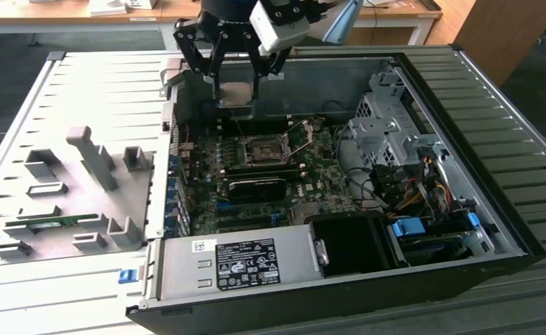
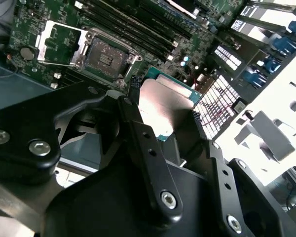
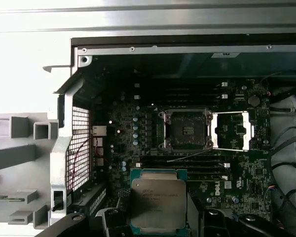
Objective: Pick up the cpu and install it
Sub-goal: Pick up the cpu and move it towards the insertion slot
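1. Over the far end of the open computer case (image 1: pixel 514 223), the arm's end effector (image 1: pixel 236 82) hangs with its black fingers (image 2: pixel 138 128) clamped on the cpu (image 1: pixel 236 93), one finger on each of two opposite edges.
2. The cpu is held clear of the green circuit board (image 1: pixel 324 167), not touching it. In both wrist views its silvery top and green rim show between the fingers, the top turned toward the wrist.
3. The socket (image 1: pixel 265 148) sits on the board near the cpu but not beneath it. In the exterior view it lies closer to the camera than the chip.
4. The socket stands open, and its metal frame (image 3: pixel 230 131) is flipped over to one side, leaving the dark square bed bare.
5. Long dark memory slots (image 3: pixel 187 165) run across the board between the socket and the held cpu in the first wrist view.
6. A grey power supply (image 1: pixel 240 264) with a black label fills the near end of the case.
7. Beside the case, on the exterior view's left, a grey holder tray (image 1: pixel 68 160) lies on the ribbed metal worktop (image 1: pixel 505 91), with a thin green memory stick (image 1: pixel 51 222) resting in it.
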Action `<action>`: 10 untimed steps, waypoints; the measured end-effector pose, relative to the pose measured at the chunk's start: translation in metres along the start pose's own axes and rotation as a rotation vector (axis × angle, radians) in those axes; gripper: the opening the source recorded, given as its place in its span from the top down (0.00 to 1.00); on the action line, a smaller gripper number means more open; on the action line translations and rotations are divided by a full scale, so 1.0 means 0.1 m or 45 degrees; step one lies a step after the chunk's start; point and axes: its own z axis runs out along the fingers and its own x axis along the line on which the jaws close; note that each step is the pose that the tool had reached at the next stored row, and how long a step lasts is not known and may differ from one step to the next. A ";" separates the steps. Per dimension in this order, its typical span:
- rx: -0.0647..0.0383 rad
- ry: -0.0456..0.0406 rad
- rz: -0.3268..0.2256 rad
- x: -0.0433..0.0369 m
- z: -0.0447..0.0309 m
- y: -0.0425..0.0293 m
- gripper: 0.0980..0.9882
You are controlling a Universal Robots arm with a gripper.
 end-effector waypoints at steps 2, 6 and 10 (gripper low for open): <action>0.000 0.000 0.000 -0.028 0.000 0.008 0.51; 0.000 -0.001 0.000 -0.094 0.001 0.036 0.51; -0.001 -0.002 0.000 -0.137 0.005 0.053 0.51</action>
